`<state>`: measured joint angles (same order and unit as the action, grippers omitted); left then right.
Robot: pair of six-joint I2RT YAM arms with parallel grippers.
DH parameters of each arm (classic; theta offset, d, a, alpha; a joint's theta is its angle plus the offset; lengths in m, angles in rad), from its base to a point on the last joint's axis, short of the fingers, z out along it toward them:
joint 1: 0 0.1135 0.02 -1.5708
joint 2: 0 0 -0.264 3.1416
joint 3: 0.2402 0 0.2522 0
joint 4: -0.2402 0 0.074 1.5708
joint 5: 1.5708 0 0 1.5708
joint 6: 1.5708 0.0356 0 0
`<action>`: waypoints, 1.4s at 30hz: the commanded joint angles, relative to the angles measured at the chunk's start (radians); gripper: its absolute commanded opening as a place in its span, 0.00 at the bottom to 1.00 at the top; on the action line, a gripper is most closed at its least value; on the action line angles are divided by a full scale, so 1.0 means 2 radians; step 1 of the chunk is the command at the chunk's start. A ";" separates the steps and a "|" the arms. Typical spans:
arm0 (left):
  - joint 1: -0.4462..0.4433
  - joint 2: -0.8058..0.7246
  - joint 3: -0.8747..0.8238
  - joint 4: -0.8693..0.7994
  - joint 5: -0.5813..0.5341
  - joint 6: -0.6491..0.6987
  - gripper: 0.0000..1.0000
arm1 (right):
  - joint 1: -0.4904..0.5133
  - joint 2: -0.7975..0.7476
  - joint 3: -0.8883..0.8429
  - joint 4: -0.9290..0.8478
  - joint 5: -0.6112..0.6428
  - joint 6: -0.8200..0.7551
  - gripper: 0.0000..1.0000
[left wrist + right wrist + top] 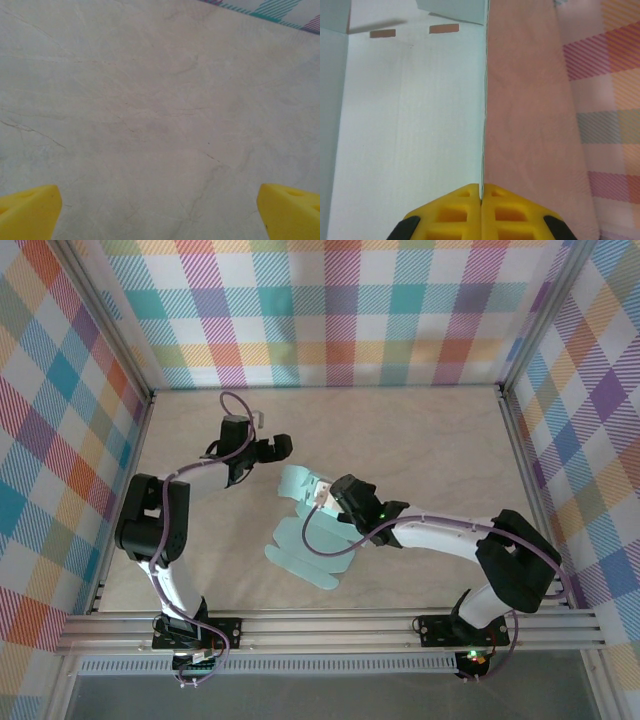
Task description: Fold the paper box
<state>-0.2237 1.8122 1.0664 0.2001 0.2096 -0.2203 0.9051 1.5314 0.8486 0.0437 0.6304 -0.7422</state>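
Observation:
The paper box (300, 535) is a pale mint-blue die-cut blank lying mid-table, with one panel raised at its far end. My right gripper (325, 495) is shut on that raised panel. In the right wrist view the yellow fingertips (465, 210) pinch the thin card edge-on, and the paper box (410, 125) spreads to their left with two small slots near the top. My left gripper (272, 445) stands open just beyond the box's far left corner, apart from the card. Its yellow fingertips (30, 212) sit wide over bare table (160, 115) with nothing between them.
Checked walls (330, 310) enclose the table on three sides. An aluminium rail (330, 625) runs along the near edge by both arm bases. Bare table (420, 440) lies beyond and to the right of the box.

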 commanded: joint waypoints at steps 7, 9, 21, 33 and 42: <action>0.009 0.015 0.001 -0.030 0.007 0.002 0.85 | 0.003 0.002 -0.008 0.058 0.035 -0.044 0.00; 0.009 0.021 0.002 -0.035 0.040 0.016 0.78 | 0.003 0.001 -0.009 0.058 0.035 -0.041 0.00; 0.012 -0.007 -0.045 0.013 0.136 0.043 0.75 | -0.019 -0.017 0.011 0.003 -0.021 0.027 0.00; 0.039 -0.010 0.001 -0.045 0.047 0.021 0.83 | -0.021 -0.030 0.007 -0.002 -0.030 0.034 0.00; 0.023 0.045 0.035 -0.074 0.163 0.064 0.58 | -0.021 -0.040 0.011 -0.004 -0.054 0.043 0.00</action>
<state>-0.1600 1.8835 1.0824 0.1242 0.4358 -0.1532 0.8696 1.4910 0.8455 0.0338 0.5587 -0.6876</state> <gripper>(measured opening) 0.607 0.048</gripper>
